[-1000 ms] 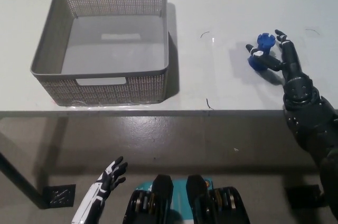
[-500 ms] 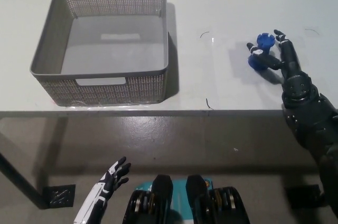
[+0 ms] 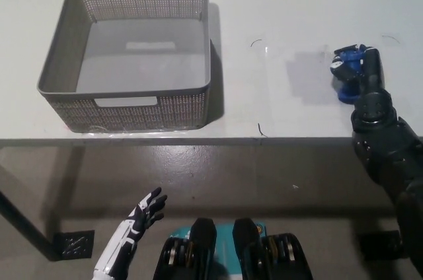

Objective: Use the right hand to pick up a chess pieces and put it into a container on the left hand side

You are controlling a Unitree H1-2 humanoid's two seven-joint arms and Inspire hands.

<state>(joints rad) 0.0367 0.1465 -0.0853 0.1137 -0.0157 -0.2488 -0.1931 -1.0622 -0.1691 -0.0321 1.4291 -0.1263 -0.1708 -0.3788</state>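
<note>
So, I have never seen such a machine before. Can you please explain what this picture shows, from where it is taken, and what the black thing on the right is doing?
The picture comes from a camera on the head of a humanoid robot, looking steeply down at a white table and the floor below it. The black right robot hand comes in from the lower right; it is closed around a small blue plastic chess piece, near the right end of the table. On the left part of the table stands a grey perforated plastic basket with handle slots; nothing can be seen inside it. The white left robot hand rests low at the lower left, below the table edge, with its fingers apart and holding nothing. The chess piece is meant to go into the basket.
</note>
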